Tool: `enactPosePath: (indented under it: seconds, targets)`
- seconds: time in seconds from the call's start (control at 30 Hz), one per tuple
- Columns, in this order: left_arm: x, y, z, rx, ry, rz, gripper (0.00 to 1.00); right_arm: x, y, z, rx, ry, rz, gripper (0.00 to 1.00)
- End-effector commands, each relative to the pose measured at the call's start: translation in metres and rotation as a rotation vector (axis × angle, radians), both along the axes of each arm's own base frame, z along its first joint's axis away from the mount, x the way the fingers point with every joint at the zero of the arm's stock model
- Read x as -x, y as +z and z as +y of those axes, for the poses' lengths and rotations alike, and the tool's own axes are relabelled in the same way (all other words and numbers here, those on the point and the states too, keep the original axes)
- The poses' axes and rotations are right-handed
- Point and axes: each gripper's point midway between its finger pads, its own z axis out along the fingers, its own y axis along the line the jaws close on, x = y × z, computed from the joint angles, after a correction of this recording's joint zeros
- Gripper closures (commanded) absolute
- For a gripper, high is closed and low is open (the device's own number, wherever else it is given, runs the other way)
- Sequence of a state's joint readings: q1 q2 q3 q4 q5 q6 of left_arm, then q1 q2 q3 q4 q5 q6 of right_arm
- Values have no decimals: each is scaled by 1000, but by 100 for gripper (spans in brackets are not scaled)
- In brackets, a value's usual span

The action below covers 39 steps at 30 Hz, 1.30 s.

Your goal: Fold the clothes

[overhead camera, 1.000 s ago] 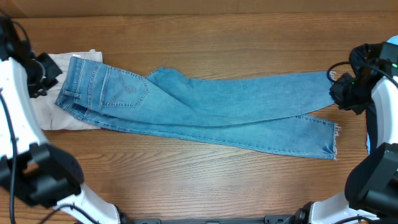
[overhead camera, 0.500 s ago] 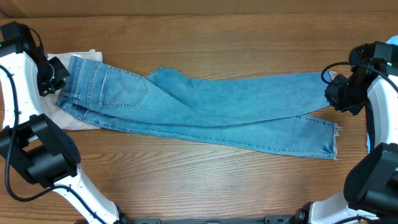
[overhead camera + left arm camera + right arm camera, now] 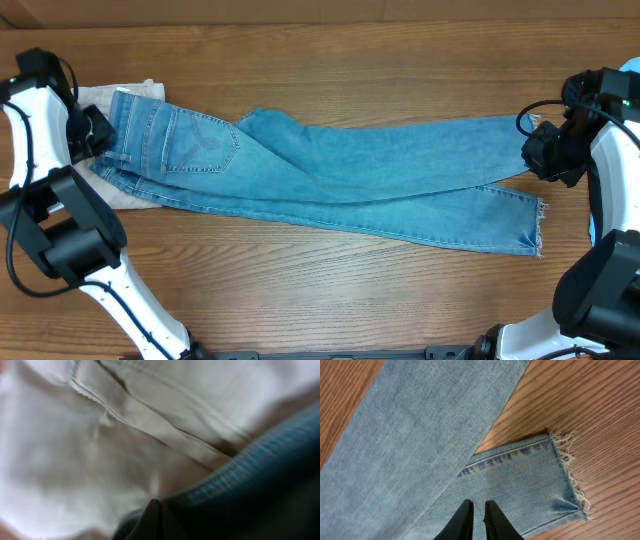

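Note:
The light-blue jeans lie flat across the wooden table, waistband to the left and legs running right, the upper leg crossing over the lower one. My left gripper is shut at the waistband's left edge. In the left wrist view its closed tips sit where the denim meets cream cloth. My right gripper is at the upper leg's hem end. Its fingers stand with only a thin slit between them over the denim, nothing visibly pinched. The frayed hem lies just to their right.
Cream-white trousers lie under the jeans' waistband at the far left and fill most of the left wrist view. The lower leg's frayed hem lies toward the table's right front. Bare wood runs along the front.
My left arm has swung in toward the waistband's left edge. My right gripper has shifted slightly left at the hem and then held still. The jeans have not moved.

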State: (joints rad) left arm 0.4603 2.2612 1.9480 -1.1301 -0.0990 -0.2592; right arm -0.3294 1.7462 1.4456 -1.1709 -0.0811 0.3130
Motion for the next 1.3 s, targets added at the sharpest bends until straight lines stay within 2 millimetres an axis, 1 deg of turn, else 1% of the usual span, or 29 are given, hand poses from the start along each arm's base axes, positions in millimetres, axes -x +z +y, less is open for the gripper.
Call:
enactPosePath:
  seconds: [0.0, 0.1, 0.17, 0.23, 0.37, 0.53, 0.63, 0.73, 0.8, 0.87, 0.93, 1.03, 1.07, 1.1, 1.17, 1.23, 1.27]
  targets:
    - [12, -22, 25, -13, 69, 44, 96, -8, 13, -2, 16, 9, -42, 87]
    - [20, -37, 38, -9, 98, 66, 96, -8, 13, -2, 16, 9, -42, 87]
    - [29, -41, 51, -22, 125, 80, 96, -8, 13, -2, 16, 9, -41, 87]
    - [37, -41, 68, -40, 163, 76, 96, -8, 13, -2, 15, 9, -39, 87]
    - [49, -39, 100, -57, 227, 33, 96, -7, 13, -2, 15, 9, -38, 87]
    - [56, -36, 125, -92, 245, 4, 96, -7, 13, -2, 14, 1, -38, 87]
    - [58, -29, 137, -120, 271, -11, 96, -6, 13, -1, 12, 1, -34, 87]
    - [57, -14, 148, -145, 289, -30, 96, -6, 12, -1, 11, 1, -31, 87]
    - [53, -3, 149, -139, 287, -45, 95, -6, 13, -1, 11, 1, -32, 87]
    - [45, 9, 143, -111, 269, -77, 92, -6, 13, -1, 12, 1, -34, 87]
    - [30, 25, 132, -66, 232, -129, 88, -7, 13, -2, 13, 2, -36, 86]
    - [12, 63, 113, -45, 186, -200, 85, -7, 13, -2, 13, 2, -39, 84]
    - [5, 80, 103, -39, 164, -230, 84, -7, 13, -2, 14, 3, -38, 83]
    - [-2, 94, 91, -26, 137, -259, 83, -7, 13, -2, 14, 4, -38, 81]
    - [-16, 121, 58, 5, 54, -312, 80, -7, 13, -2, 15, 7, -38, 75]
    - [-24, 140, 16, 49, -37, -324, 75, -7, 13, -2, 14, 6, -38, 69]
    - [-25, 147, -8, 78, -77, -318, 69, -7, 13, -1, 13, 6, -38, 66]
